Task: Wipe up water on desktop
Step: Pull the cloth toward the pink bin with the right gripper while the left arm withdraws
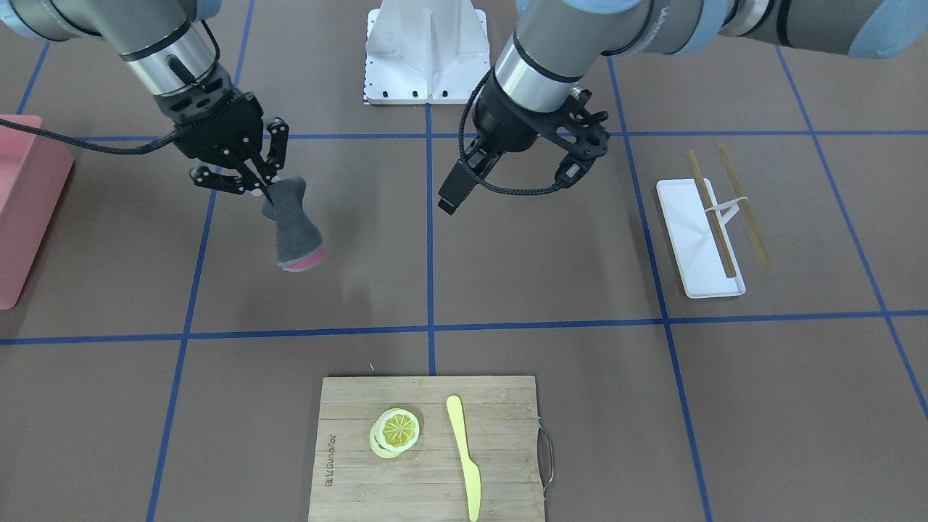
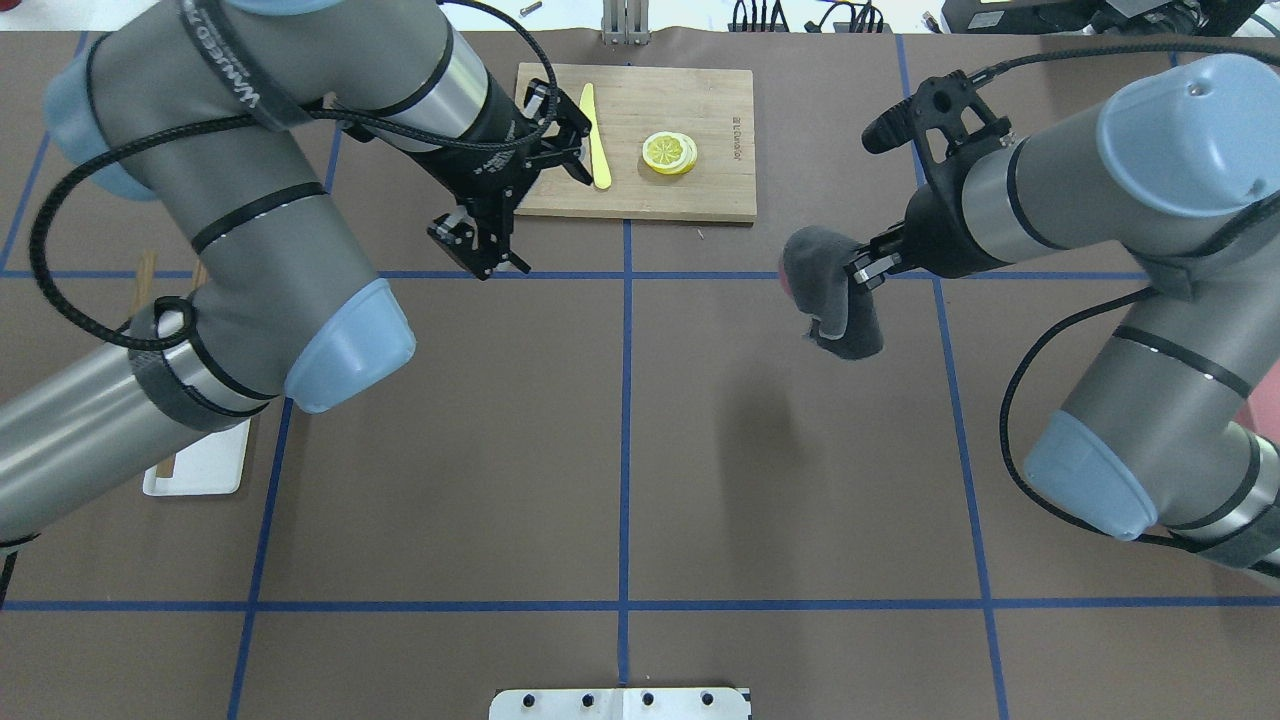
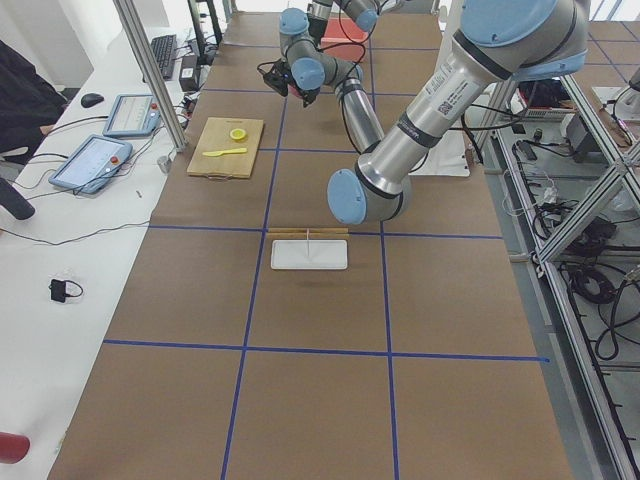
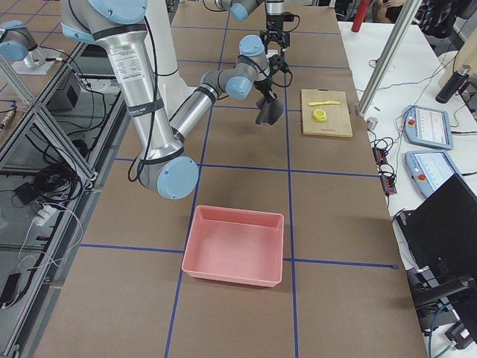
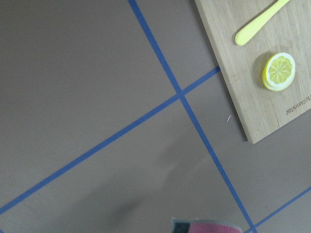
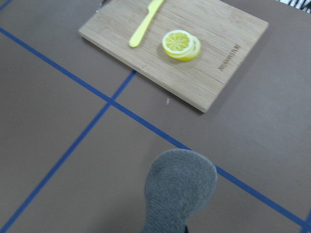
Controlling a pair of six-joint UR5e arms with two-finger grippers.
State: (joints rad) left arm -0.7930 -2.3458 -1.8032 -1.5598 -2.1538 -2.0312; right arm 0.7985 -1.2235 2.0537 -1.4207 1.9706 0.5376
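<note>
The desktop (image 1: 544, 275) is a matte brown top with blue tape lines; I see no distinct water on it. My right gripper (image 1: 257, 190) is shut on a grey cloth (image 1: 293, 232) with a pink underside, which hangs a little above the desktop. The cloth also shows in the overhead view (image 2: 835, 290), the right wrist view (image 6: 177, 191) and at the bottom edge of the left wrist view (image 5: 206, 226). My left gripper (image 1: 587, 156) is open and empty, held above the desktop near the cutting board's corner (image 2: 478, 250).
A bamboo cutting board (image 1: 348, 464) carries lemon slices (image 1: 396, 431) and a yellow knife (image 1: 464, 453). A small white tray (image 1: 689, 217) with chopsticks (image 1: 743, 203) lies on my left side. A pink bin (image 1: 25, 210) stands on my right side.
</note>
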